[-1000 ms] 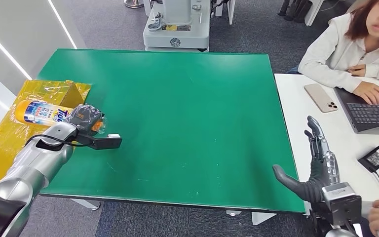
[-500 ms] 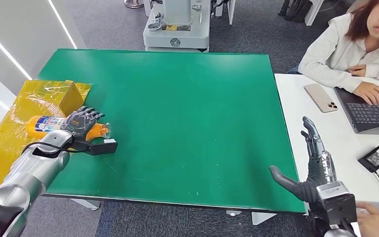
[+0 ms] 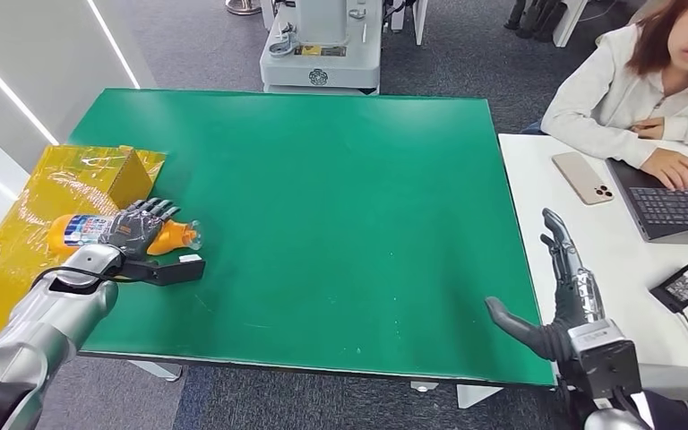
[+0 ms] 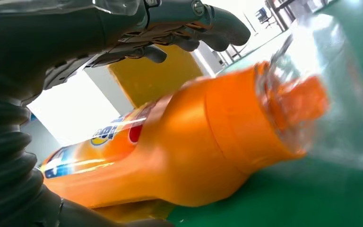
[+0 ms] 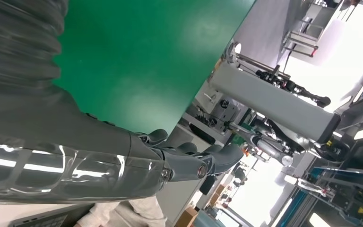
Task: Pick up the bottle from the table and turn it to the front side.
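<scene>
1. The orange bottle (image 3: 157, 236) is lying on its side at the green table's (image 3: 340, 197) left edge, its clear cap pointing inward.
2. The left hand (image 3: 136, 228) is moving open over the bottle, fingers extended clear of it.
3. The right hand (image 3: 563, 300) is hovering empty at the table's right edge, fingers spread.

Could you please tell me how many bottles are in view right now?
1. The orange bottle lies on its side at the green table's left edge, partly on the yellow sheet, with the left hand over it. More may be hidden.
</scene>
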